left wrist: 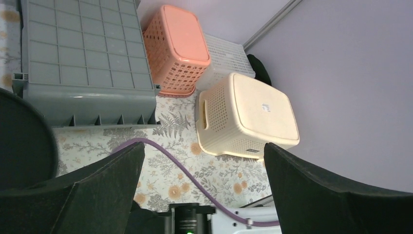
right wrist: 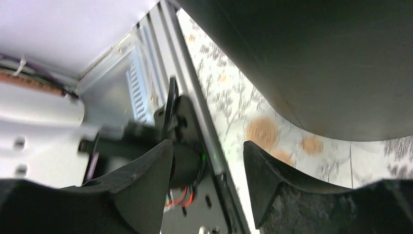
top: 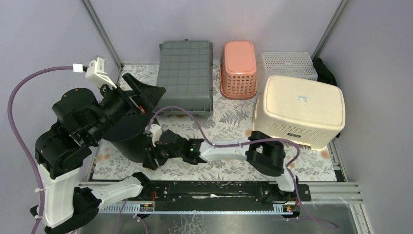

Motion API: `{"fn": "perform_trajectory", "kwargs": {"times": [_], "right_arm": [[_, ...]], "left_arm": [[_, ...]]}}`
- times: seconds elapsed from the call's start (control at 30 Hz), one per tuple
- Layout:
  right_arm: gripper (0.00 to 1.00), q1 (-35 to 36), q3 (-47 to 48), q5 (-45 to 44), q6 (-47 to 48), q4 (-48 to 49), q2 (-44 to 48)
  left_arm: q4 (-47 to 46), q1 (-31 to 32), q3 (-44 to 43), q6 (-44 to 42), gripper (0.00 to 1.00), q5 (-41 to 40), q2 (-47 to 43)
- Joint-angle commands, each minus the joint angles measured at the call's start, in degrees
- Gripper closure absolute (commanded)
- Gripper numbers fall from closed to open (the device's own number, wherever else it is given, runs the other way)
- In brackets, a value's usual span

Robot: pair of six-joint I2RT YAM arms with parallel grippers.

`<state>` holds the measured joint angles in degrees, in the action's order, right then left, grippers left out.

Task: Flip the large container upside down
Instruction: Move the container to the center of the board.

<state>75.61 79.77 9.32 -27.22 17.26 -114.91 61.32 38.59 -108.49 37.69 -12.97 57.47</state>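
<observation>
Black-and-white arms (top: 229, 151); purple cables (left wrist: 141, 141).

The large container (top: 122, 134) looks like smooth, matt black plastic. The grey crate (top: 186, 73) is dull moulded plastic, its top face ribbed in a grid. The orange basket (top: 238, 68) and the white basket (top: 287, 65) are perforated plastic. The cream basket (top: 299, 105) has perforated sides and a smooth, faintly glossy top. A matt floral-printed sheet covers the desk (top: 229, 122). The rail (top: 331, 192) is scuffed black metal. The right arm's fingers (right wrist: 272, 180) are matt black and slightly grainy. The purple cable (top: 19, 97) is smooth.
</observation>
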Motion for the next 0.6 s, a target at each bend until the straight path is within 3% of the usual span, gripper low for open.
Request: {"fn": "perform_trajectory", "kwargs": {"times": [0.0, 0.17, 0.33, 0.57], "right_arm": [[0.36, -0.9, 13.7, -4.1, 4.9, -4.6, -7.6], [0.35, -3.7, 29.1, -1.9, 5.3, -8.3, -17.3], [0.34, -6.6, 36.7, -5.3, 4.4, -12.9, -22.7], [0.3, -11.6, 36.4, -10.8, 4.9, -13.2, -22.2]], "left_arm": [[-0.2, 0.2, -1.7, 0.4, 0.0, 1.3, -0.4], [-0.1, 0.2, -1.5, 0.7, 0.0, 1.5, -0.5], [-0.3, 0.2, -0.2, 1.0, 0.0, 1.5, -0.5], [-1.4, 0.2, 3.4, 1.0, 0.0, 0.3, -0.9]]}}
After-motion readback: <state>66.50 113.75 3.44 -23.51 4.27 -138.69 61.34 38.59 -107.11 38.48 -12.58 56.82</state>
